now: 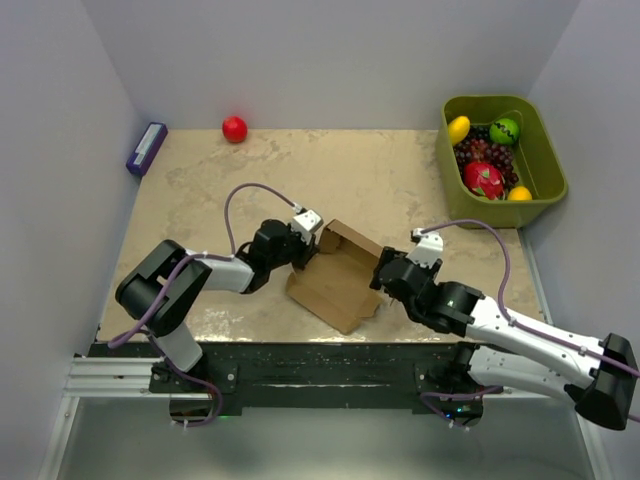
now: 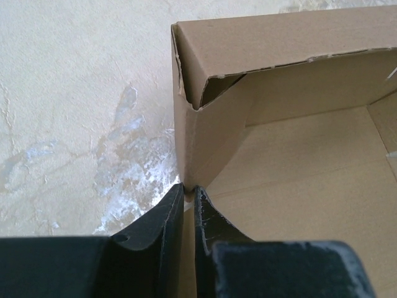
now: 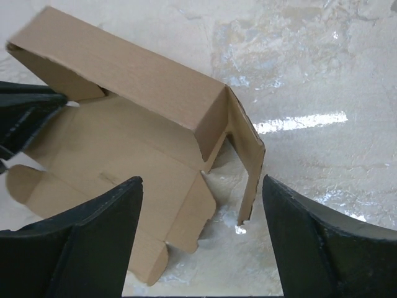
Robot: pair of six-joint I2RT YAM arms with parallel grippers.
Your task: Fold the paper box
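Pinching the paper box (image 1: 335, 285) wall, apparently: left hand (image 2: 189, 192); right hand (image 3: 201, 181) agape beside.

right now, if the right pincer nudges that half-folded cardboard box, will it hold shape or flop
Probably floppy: the cardboard box is thin sheet with walls only partly folded up. Likely light, so a push would slide it on the smooth table rather than tip it. The left pincer pinching one wall should limit that.
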